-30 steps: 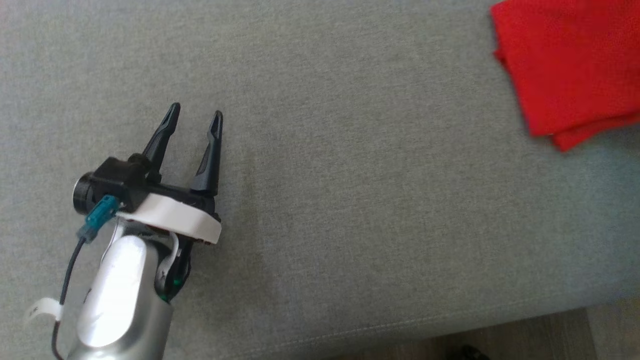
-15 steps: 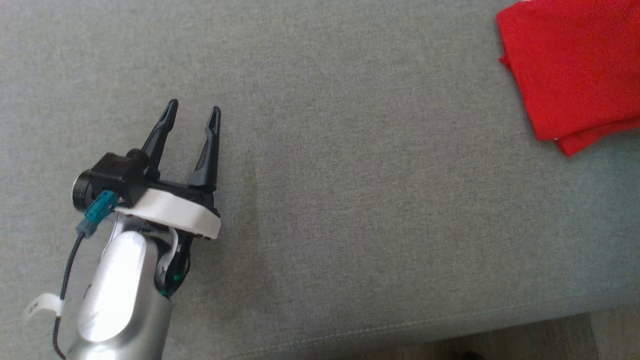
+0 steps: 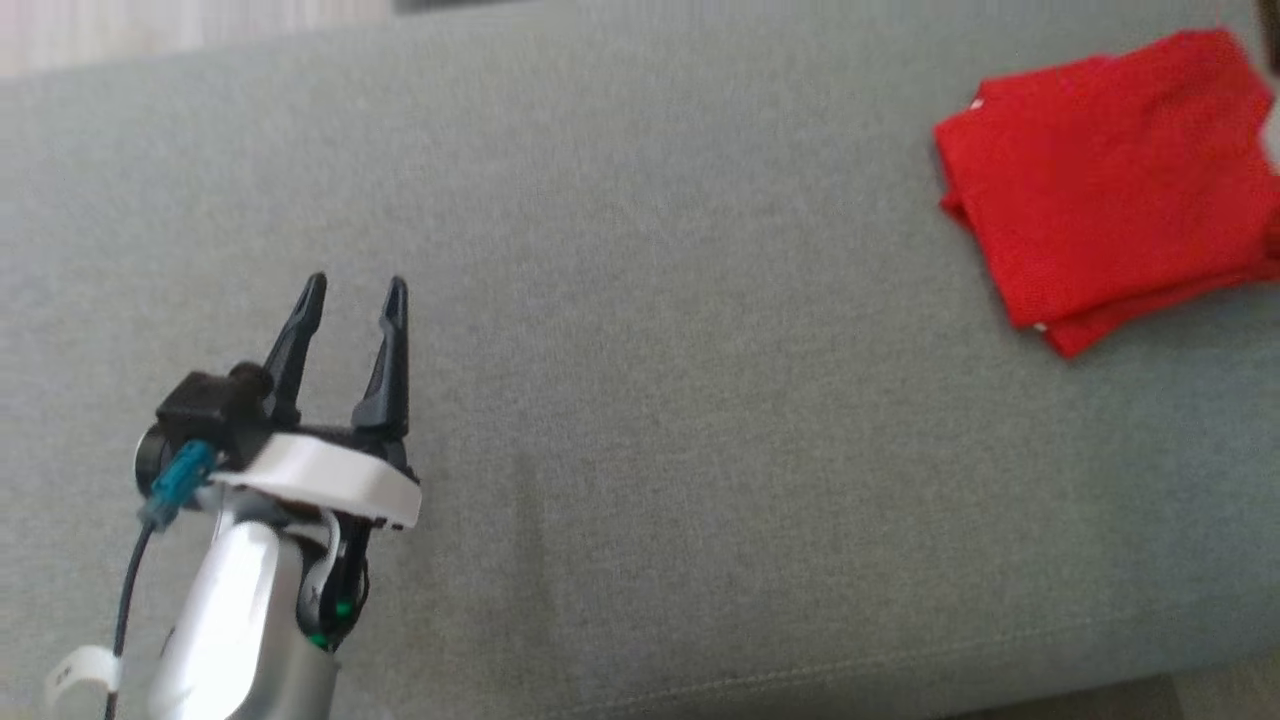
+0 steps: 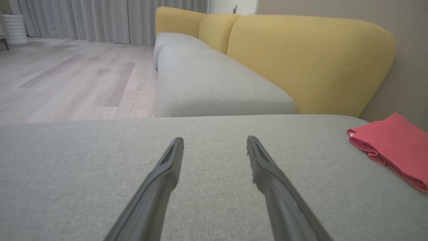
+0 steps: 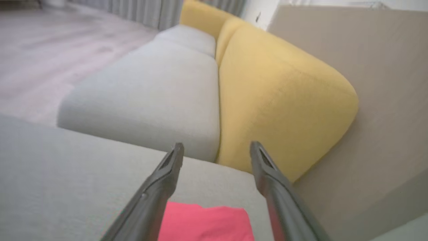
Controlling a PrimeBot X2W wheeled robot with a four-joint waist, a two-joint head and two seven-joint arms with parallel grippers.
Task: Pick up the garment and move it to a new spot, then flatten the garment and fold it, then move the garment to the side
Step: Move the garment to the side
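The red garment (image 3: pixel 1110 185) lies folded into a neat rectangle at the far right of the grey cushion (image 3: pixel 680 400). My left gripper (image 3: pixel 353 292) hovers open over the cushion's left part, far from the garment, nothing between its fingers. In the left wrist view the left gripper (image 4: pixel 215 142) points across the cushion, with the garment (image 4: pixel 393 147) off to the right. In the right wrist view my right gripper (image 5: pixel 216 149) is open and held above the garment (image 5: pixel 204 224), which shows low between its fingers.
The grey cushion's front edge (image 3: pixel 800 675) runs along the bottom of the head view. Beyond it stand another grey seat (image 4: pixel 214 87) and a yellow backrest (image 4: pixel 311 63). Wooden floor (image 4: pixel 67 80) and curtains lie further off; a beige wall (image 5: pixel 374 83) stands behind.
The head camera has shifted, so the whole picture slid down and the cushion's far edge now shows. The garment lies as before; the left gripper stays open.
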